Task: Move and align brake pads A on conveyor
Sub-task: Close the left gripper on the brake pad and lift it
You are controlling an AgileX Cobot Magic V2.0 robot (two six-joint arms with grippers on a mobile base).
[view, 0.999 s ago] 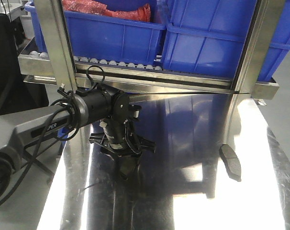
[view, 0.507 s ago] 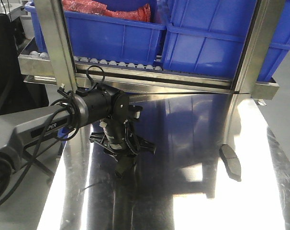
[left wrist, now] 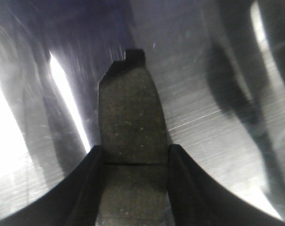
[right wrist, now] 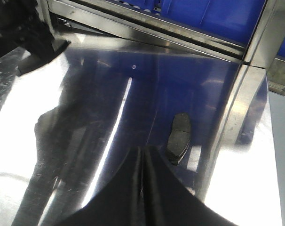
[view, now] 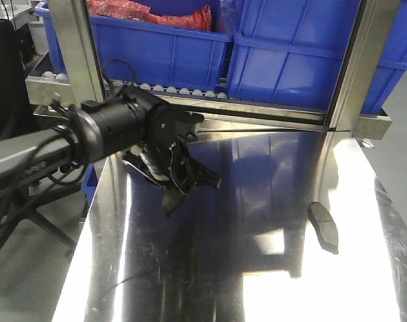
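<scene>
The black two-fingered left gripper (view: 174, 190) is clenched on a grey-brown oblong brake pad (left wrist: 128, 127). It holds the pad in the air above the shiny steel tabletop (view: 257, 268), well to the left of the right-hand steel upright post (view: 351, 74). In the left wrist view the fingers pinch the pad's two long edges right at its thin cross groove, and the far half with its dark backing tab sticks out past the fingertips. The black right gripper (right wrist: 142, 151) is closed with its fingers pressed together and nothing between them. It looks down on a second brake pad (right wrist: 178, 137), which lies flat on the tabletop well in front of that post. The roller conveyor shows in the front view, under the blue bins behind the tabletop. The step in hand appears to be the carry. With that much pad overhanging the grip, it could swivel between the fingers, so the pinch should stay firm and the arm should move smoothly, without sharp wrist turns. The arm's path should pass well clear of the post and of the steel shelf rail (view: 210, 107) joined to it. At the conveyor, the wrist should square the pad's long axis first and lower it until it rests flat, and only then should the fingers part.
</scene>
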